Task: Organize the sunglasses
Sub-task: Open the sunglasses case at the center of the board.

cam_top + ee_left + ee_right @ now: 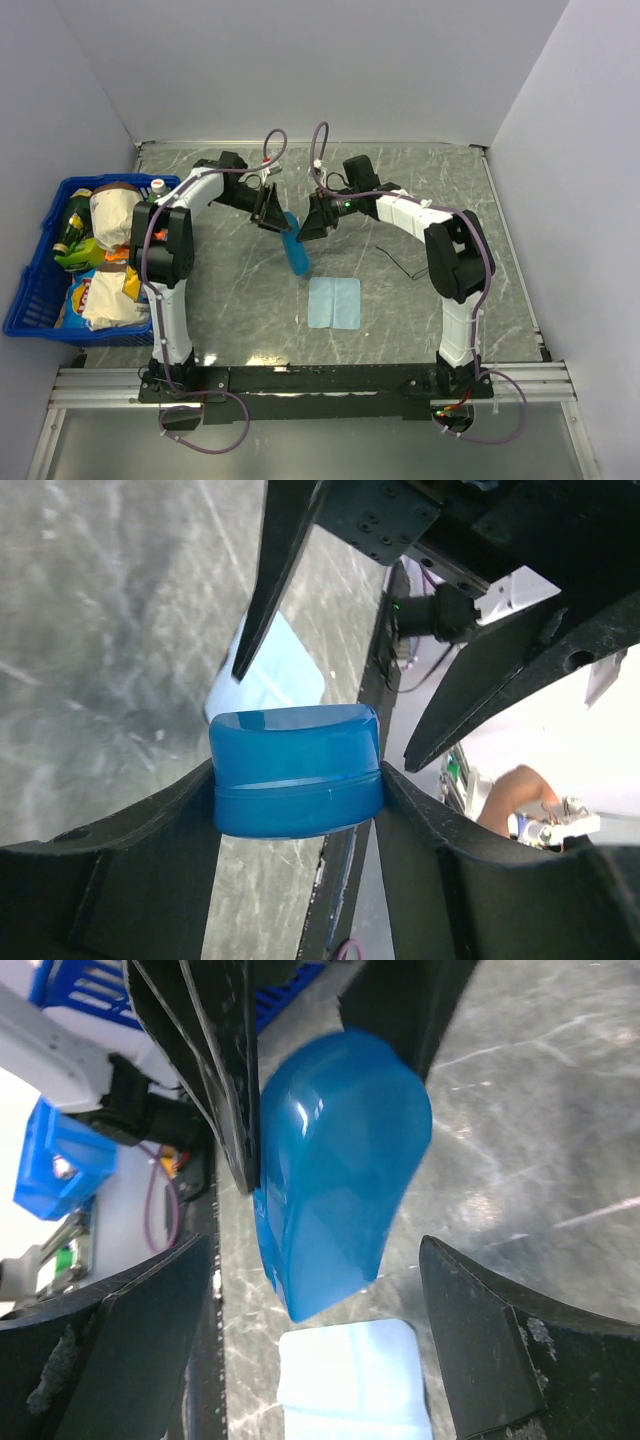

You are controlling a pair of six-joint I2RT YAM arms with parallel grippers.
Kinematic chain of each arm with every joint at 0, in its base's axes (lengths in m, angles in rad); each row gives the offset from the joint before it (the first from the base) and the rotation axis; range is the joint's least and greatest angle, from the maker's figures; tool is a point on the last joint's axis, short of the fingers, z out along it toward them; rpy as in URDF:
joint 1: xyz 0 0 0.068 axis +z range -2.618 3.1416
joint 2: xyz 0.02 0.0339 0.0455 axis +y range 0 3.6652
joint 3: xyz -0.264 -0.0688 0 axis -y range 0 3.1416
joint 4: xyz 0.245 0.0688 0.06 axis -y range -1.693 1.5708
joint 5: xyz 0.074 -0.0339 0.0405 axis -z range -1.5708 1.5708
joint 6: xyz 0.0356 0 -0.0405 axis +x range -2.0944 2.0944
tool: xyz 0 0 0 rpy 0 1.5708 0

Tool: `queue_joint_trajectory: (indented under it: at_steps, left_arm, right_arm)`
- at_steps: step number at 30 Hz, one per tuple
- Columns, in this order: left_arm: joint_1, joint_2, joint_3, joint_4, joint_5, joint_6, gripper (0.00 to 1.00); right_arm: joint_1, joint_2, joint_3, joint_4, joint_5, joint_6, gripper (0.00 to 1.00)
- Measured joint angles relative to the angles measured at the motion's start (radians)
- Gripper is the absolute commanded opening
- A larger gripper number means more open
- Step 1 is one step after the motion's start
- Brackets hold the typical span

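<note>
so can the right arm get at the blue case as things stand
Probably yes: the blue case sits between the right arm's wide-open jaws with nothing in the way, while the left arm's jaws grip its far end.

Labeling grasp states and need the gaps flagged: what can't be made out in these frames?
- Top view: the sunglasses show only as a thin dark line right of the cloth. They are too small to tell whether folded or open.
- Both wrist views: the blue case interior is hidden by its tinted shell.
- Top view: the case's gripped end is covered between the left gripper and right gripper.
</note>
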Motion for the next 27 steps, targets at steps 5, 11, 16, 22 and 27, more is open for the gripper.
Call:
queue_joint_trajectory:
  at_steps: [5,11,16,22,27]
  left_arm:
    - [-0.011,0.000,0.002,-0.029,0.026,0.028,0.61]
    - [-0.006,0.000,0.009,-0.050,0.045,0.050,0.61]
    - [-0.006,0.000,0.010,-0.060,0.053,0.058,0.62]
    - [-0.006,0.000,0.021,-0.080,0.068,0.074,0.62]
    - [-0.006,0.000,0.026,-0.091,0.082,0.088,0.62]
  right_arm:
    - [0.000,0.000,0.000,0.003,-0.044,0.000,0.83]
    - [0.000,0.001,0.000,0.002,-0.103,-0.001,0.75]
    - [0.000,0.003,0.000,0.002,-0.116,0.000,0.73]
    - [0.000,0.021,0.000,0.002,-0.108,0.002,0.73]
    - [0.000,0.029,0.000,0.008,-0.106,0.013,0.72]
